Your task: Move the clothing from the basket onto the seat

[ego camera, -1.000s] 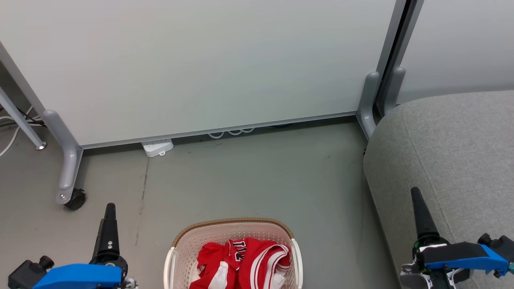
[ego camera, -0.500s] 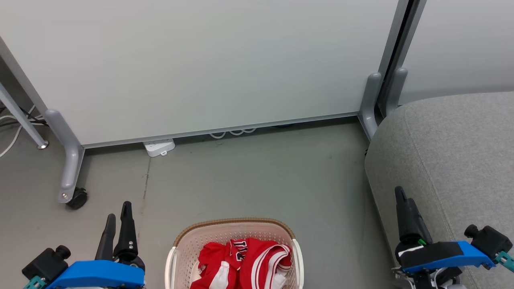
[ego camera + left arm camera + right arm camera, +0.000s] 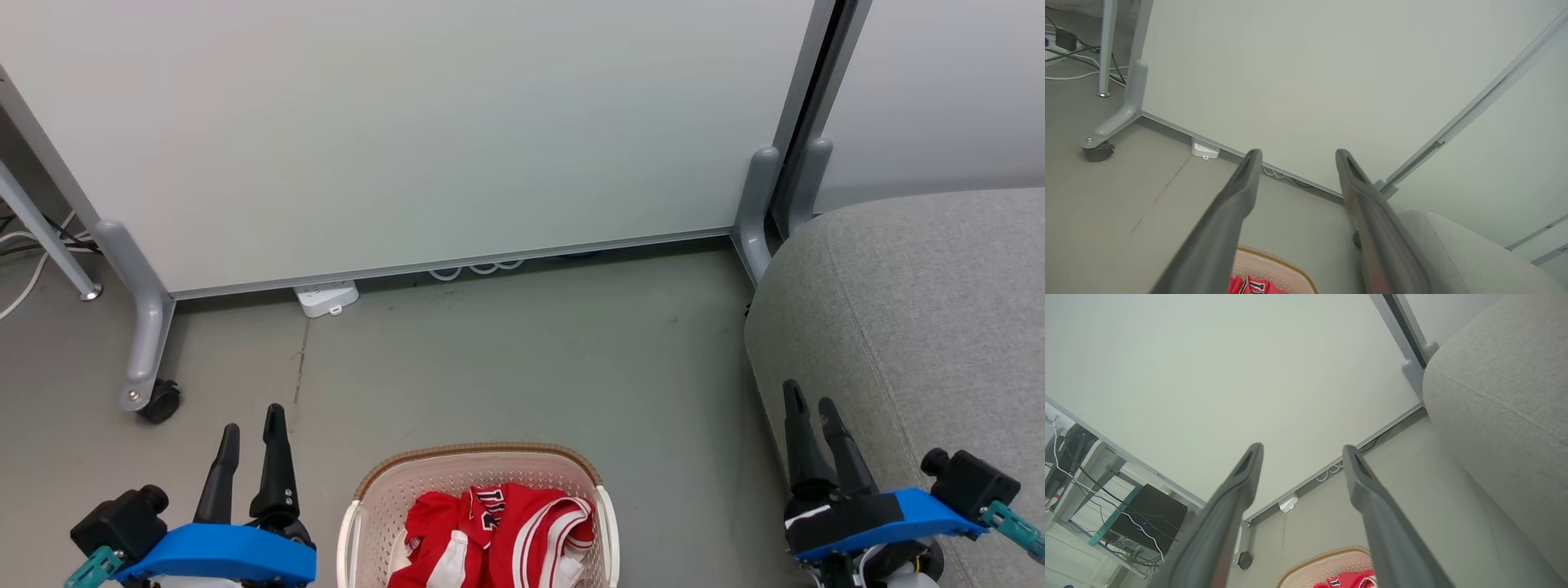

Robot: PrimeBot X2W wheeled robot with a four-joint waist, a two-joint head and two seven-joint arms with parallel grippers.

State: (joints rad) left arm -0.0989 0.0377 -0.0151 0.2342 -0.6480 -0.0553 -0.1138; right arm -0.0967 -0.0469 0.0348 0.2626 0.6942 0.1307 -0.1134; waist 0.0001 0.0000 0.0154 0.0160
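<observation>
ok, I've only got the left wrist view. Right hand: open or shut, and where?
Observer: Open, holding nothing. In the head view the right hand is at the left edge of the seat.
Operator: How much is in the basket? I see a sliver.
Observer: The basket holds a bunched heap of red clothing, with white stripe trim on its right part.
Operator: Left hand relative to it?
Observer: The left hand is off the basket's left side, over the floor, touching nothing.

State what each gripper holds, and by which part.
Nothing is held. The left gripper and right gripper are both open and empty; the clothing lies untouched in the basket.
</observation>
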